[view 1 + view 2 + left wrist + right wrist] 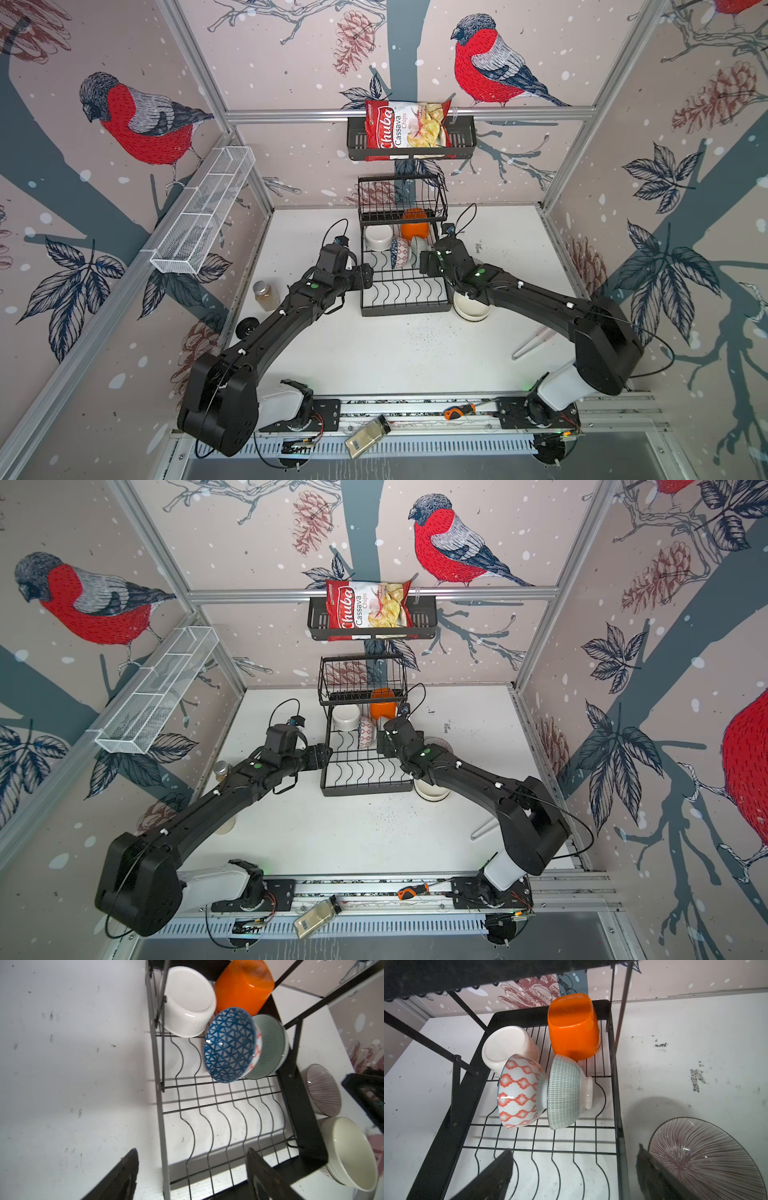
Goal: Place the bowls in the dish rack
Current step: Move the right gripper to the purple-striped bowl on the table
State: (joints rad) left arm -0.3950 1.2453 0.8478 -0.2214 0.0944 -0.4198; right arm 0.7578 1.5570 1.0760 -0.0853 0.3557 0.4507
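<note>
- Both top views: one dish rack (405,309) stands on the table (374,353), centre rear.
- Four bowls are counted on its lower grid: white bowl (379,237), orange bowl (414,229), blue-and-red patterned bowl (400,252) and mint-green bowl (417,249). The mint-green bowl is largely hidden by the right gripper (424,262).
- One cream bowl (471,311) sits stacked in another bowl on the table just beside the rack's near right corner, half covered by the right arm. In a top view only a sliver of one brown-striped bowl (440,742) shows behind that arm.
- The left gripper (368,276) is at the rack's left edge. Neither gripper's jaws can be read from above.
- Also noted: one chips bag (405,129) in one wall shelf (461,141), one mesh trough (203,212), one jar (266,295) and one screwdriver (459,411).
- Left wrist view: seven bowls.
  - In the rack (299,1105): the white bowl (187,1001) and orange bowl (243,985) show their bases. The patterned bowl (229,1045) stands on edge against the mint-green bowl (270,1047).
  - On the table outside the rack: the brown-striped bowl (322,1088), and the cream bowl (349,1153) stacked in another bowl.
  - The left gripper's (192,1150) jaws stand apart and hold nothing.
- Right wrist view: five bowls.
  - Four are in the rack (452,1105).
  - The brown-striped bowl (704,1157) is cut off at the frame edge and partly covered by a finger.
  - The right gripper's (574,1153) jaws are spread wide and empty, over the rack's side rail.
</note>
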